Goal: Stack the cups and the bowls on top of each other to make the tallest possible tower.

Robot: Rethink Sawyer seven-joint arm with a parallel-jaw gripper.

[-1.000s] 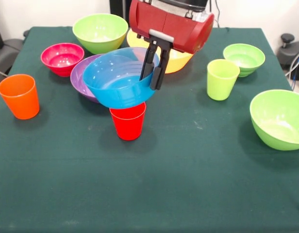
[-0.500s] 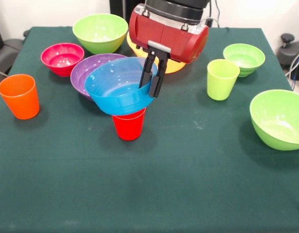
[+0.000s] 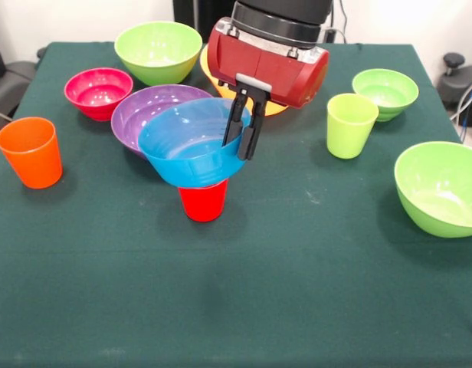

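Observation:
A blue bowl (image 3: 186,146) sits nearly level on the mouth of a red cup (image 3: 203,203) near the table's middle. My gripper (image 3: 241,146) comes down from above and is shut on the bowl's right rim, one finger inside and one outside. Behind the blue bowl lies a purple bowl (image 3: 140,111), partly covered by it. An orange cup (image 3: 31,152) stands at the left, a lime green cup (image 3: 349,125) at the right. The yellow bowl (image 3: 211,73) is mostly hidden behind the arm.
A magenta bowl (image 3: 98,90) and a large lime green bowl (image 3: 158,50) sit at the back left. A small green bowl (image 3: 385,92) is at the back right, another green bowl (image 3: 440,188) at the right edge.
The blue bowl, tilted and held above the red cup before, has come down and levelled over the cup's mouth. The gripper kept its hold on the rim and the arm moved downward slightly.

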